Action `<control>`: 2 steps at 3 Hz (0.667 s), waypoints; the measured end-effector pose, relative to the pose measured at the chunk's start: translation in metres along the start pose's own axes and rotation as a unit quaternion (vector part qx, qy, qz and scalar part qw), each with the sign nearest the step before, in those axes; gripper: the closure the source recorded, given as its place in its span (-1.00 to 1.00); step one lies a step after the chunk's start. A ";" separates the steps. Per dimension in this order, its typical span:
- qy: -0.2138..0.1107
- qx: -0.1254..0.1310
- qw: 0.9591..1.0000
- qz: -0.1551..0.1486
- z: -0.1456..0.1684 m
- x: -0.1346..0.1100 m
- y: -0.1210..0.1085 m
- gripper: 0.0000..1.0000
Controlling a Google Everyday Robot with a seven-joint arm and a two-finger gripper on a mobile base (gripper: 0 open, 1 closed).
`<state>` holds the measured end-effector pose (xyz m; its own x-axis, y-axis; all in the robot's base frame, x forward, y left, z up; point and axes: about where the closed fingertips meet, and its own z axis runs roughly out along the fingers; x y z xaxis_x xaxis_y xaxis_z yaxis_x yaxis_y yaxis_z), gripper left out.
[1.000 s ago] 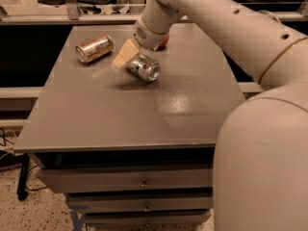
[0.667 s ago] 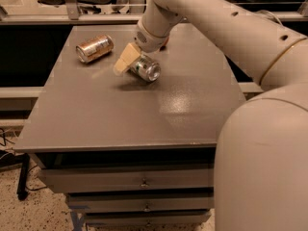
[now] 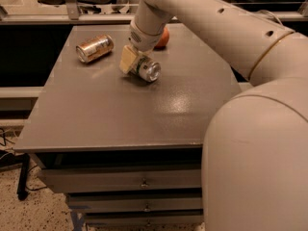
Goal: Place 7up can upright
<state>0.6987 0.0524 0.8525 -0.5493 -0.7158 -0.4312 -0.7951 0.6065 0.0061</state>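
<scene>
My gripper [image 3: 138, 65] is down at the far half of the grey table [image 3: 120, 124], a little left of the middle, and it is closing on the 7up can [image 3: 150, 71]. One pale finger pad [image 3: 127, 59] lies flat against the can's left flank. The opposite finger is hidden behind the can's body, so I judge the grip from the side that shows.

The can is on its side, not upright, with its round silver end turned toward the camera and slightly to the right. It sits low at the tabletop with a shadow close beneath it.

My arm [image 3: 216, 28] reaches in from the right, over the table's far right corner, and my wrist angles down and left to the can. The large cream housing [image 3: 260, 167] fills the lower right of the view.

Near the can, to its left and slightly farther back, a copper-gold can [image 3: 95, 48] also lies on its side, apart from my fingers. Just behind my wrist, a round orange-red object [image 3: 162, 38] shows, partly covered by the arm. Below the tabletop are drawers [image 3: 142, 182] with small knobs, and a speckled floor [image 3: 29, 211] shows at the lower left.
</scene>
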 end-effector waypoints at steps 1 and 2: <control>0.011 0.027 0.999 -0.020 -0.008 -0.011 -0.002 0.27; -0.004 0.054 0.998 -0.037 -0.033 -0.020 -0.002 0.76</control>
<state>0.7033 0.0543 0.8909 -0.4877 -0.7571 -0.4347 -0.8006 0.5864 -0.1230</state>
